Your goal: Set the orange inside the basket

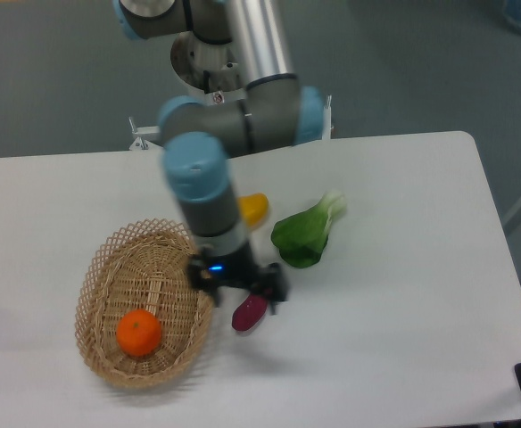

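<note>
The orange [139, 333] is small, round and bright, and lies inside the tan wicker basket [100, 276] at the front left of the table, towards the basket's near end. My gripper [238, 287] hangs over the basket's right rim, to the upper right of the orange and apart from it. Its two black fingers [274, 287] stand spread and nothing is between them. The arm's wrist hides part of the basket's right rim.
A small purple eggplant [249, 312] lies just below the gripper, right of the basket. A green bok choy [307, 234] lies further right. A yellow-orange elongated fruit [254, 208] shows partly behind the arm. The white table's front edge [350, 419] is near.
</note>
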